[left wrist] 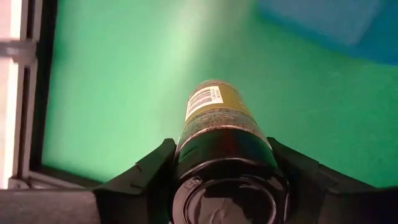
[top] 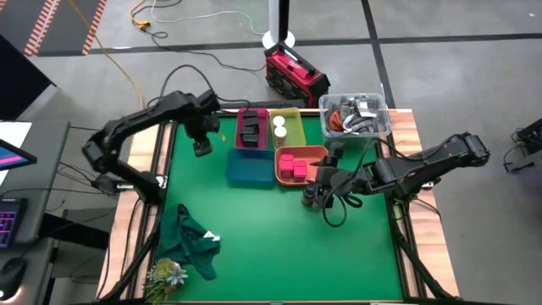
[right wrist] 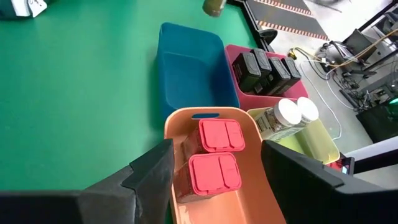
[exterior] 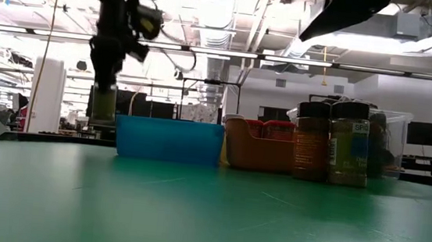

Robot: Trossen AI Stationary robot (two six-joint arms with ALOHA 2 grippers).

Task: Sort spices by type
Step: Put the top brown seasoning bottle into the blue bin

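1. Near the table's far left corner, the left gripper (top: 203, 146) hangs above the green mat, its fingers clamped on a dark round jar (left wrist: 214, 121) with a black lid and a barcode label.
2. Beside that jar, toward the table's middle, sits the blue tray (top: 250, 169), with nothing visible inside it.
3. Behind the blue tray, at the far edge, the pink tray (top: 240, 129) carries a row of dark tins (right wrist: 268, 70).
4. Next to it, the yellow-green tray (top: 294, 127) holds two white-topped jars (right wrist: 293, 112).
5. Just in front of that one, the orange tray (top: 314, 154) contains magenta-red cubes (right wrist: 213, 156).
6. Toward the right edge, the right gripper (top: 332, 180) sits low over the mat beside the orange tray, fingers spread apart with nothing between them.
7. Just beside it, two more dark round jars (exterior: 330, 142) stand upright and close together on the mat.
8. At the far right corner rests a clear bin (top: 355, 116) of cables.
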